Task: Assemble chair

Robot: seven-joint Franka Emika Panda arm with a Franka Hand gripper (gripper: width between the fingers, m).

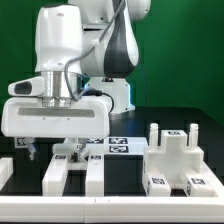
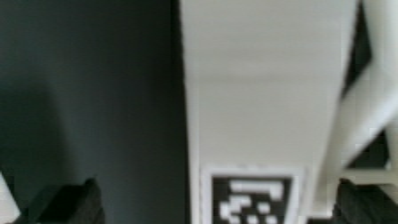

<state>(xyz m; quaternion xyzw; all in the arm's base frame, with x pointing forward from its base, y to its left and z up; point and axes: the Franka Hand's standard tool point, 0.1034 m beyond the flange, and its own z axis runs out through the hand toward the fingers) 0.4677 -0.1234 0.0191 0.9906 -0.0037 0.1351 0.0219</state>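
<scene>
the gripper (image 1: 53, 150) is hovering with its jaws apart, gripping nothing, over two tagged white bars (image 1: 95, 178) lying at the table's (image 1: 130, 172) near edge, toward the exterior view's left. a joined chair block (image 1: 180, 160) is sitting toward the near right corner.

The black bench (image 1: 130, 178) carried several white parts. Toward the exterior view's right stood a blocky chair piece (image 1: 180, 160), chunky, with square tags on its faces and stubs pointing up. Nearer the middle lay a first slab (image 1: 58, 178) and a second slab (image 1: 95, 172), long, side by side and just apart. Behind them the marker board (image 1: 112, 147) lay flat. In the wrist view a slab (image 2: 258, 90) lay flat on the dark bench, with a square tag (image 2: 251, 197) at one end. Another white part (image 2: 368, 120) lay just beside it.
</scene>
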